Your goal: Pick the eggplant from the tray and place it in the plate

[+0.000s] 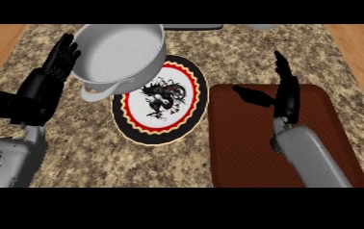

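A: Nearest edge first. What are we logging?

B: We are seeing the right forearm [313,158] coming up over the brown tray [241,146], which is lying on the right side of the speckled counter [85,160]. The left forearm [18,158] is coming in at the lower left corner.

A: And the right hand [286,98]?

B: It is hovering over the tray's far half. The fingers are pointing straight away from us and the thumb [250,95] is sticking out to the left. It is spread and holding nothing that we can see.

A: Are we spotting the eggplant?

B: Barely. We are making out a small dark green part of it on the tray just under the right wrist, mostly hidden by the forearm.

A: Moving out, then.

B: The plate [153,122] is sitting just left of the tray, almost touching it. It is showing a black rim, a red band and a white middle with a dark ragged figure, which we are reading as decoration.

A: Farther still?

B: A grey pot [121,50] is overlapping the plate's far left part. We cannot tell whether it is resting on the plate. The left hand [46,81] is standing beside the pot's left wall with its fingers straight and together, the tips close to the rim. It is gripping nothing.
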